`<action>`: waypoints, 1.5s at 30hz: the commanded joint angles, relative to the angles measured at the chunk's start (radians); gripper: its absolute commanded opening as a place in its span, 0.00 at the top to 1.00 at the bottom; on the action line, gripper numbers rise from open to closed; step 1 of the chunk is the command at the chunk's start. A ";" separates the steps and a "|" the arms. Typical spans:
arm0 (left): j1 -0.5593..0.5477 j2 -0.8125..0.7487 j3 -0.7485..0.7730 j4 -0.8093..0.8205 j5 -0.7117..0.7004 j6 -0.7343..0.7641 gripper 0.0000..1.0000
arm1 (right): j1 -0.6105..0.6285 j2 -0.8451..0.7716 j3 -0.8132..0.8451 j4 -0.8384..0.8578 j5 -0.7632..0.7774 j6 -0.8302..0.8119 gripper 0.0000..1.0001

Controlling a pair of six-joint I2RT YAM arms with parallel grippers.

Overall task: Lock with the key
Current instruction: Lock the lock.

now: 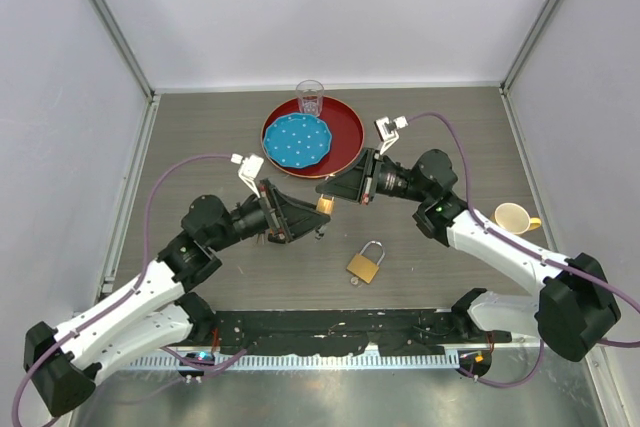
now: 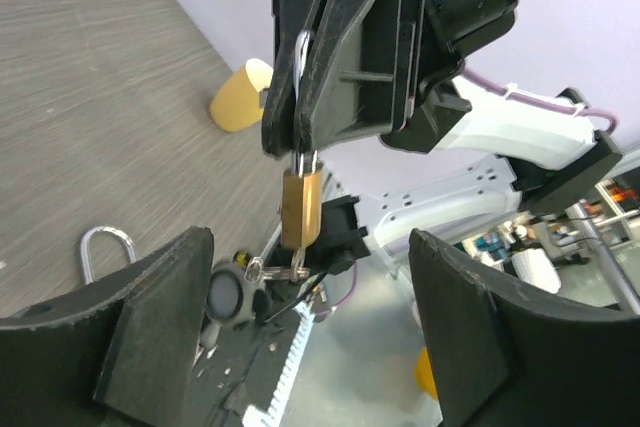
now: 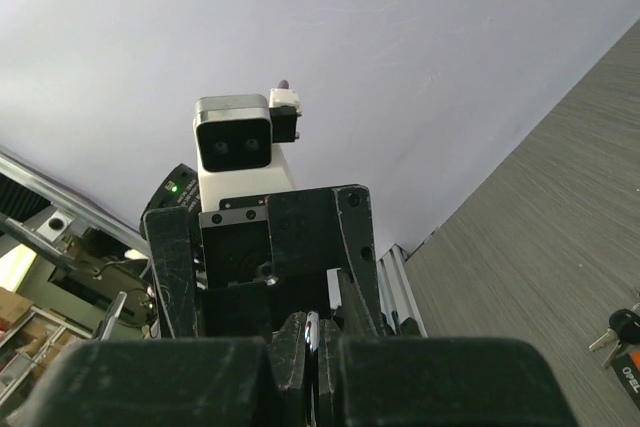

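The left end effector (image 2: 308, 239) is spread wide, its two black fingers (image 2: 150, 332) framing the lower edge of the left wrist view with nothing between them. The step in hand is judged to be the taking and turning of the key. It would be done best if the open fingers were brought up until the small silver key (image 2: 272, 269) sat squarely between the pads. The key should be pinched by its head rather than its ring, then turned about its own axis so that no sideways pull is put on the lock. The right end effector (image 2: 298, 132) is closed on the shackle of the brass padlock (image 2: 300, 209), which is held clear of the counter (image 1: 200, 137). In the top view it lies just left of centre, between the two arms. The grip is a narrow one on thin steel, so a firm twist could swing the body, and a slow turn is advised. The padlock is small, with a rectangular gold-coloured body hanging upright below the jaws and the key projecting at its base. Whether the shackle is pressed home cannot be told, since it is hidden in the jaws. A second padlock (image 1: 364, 266) lies on the counter lower in the frame, and a yellow cup (image 1: 513, 217) stands at the right.
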 commanded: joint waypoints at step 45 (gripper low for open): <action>-0.044 -0.016 -0.056 -0.075 -0.116 0.304 0.23 | 0.004 0.030 0.070 -0.043 0.109 0.075 0.98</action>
